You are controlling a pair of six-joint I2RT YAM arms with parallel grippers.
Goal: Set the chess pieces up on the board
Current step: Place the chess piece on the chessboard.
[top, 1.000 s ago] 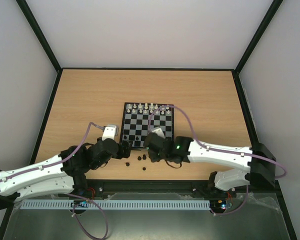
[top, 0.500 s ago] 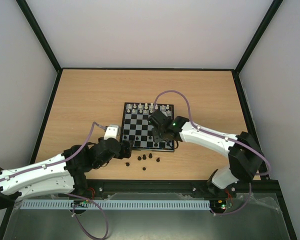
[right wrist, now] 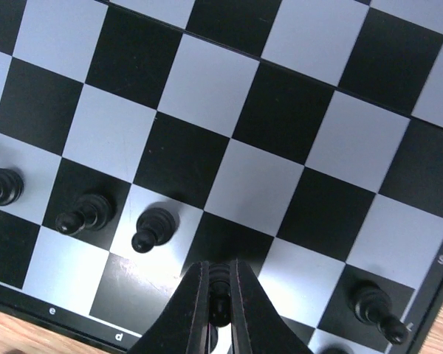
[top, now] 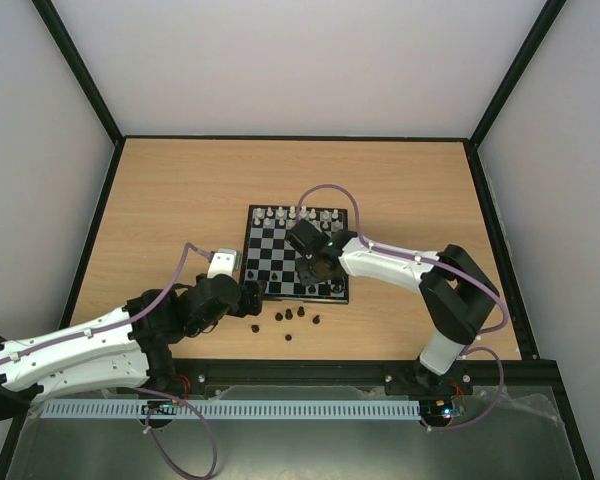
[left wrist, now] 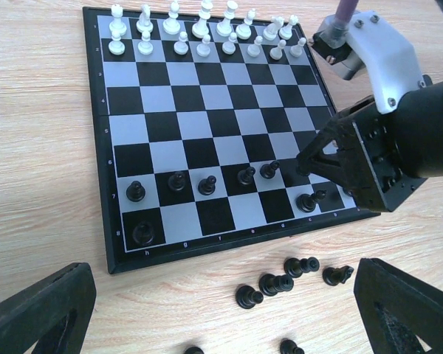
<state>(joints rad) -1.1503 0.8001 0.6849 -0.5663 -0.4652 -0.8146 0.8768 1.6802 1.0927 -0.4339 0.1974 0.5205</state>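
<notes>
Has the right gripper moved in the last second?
Yes. The right gripper moved from just off the near edge of the board onto its near squares, jaws shut on a black piece.

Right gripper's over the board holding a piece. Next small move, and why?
Probably lower the right gripper straight down: shut on a tiny black chess piece, it is over an empty square of the black-and-grey checkered board, beside the standing black pawns. Open only after touchdown.

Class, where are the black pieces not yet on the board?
Top view: the loose black pieces lie on the table just off the board's near edge.
</notes>
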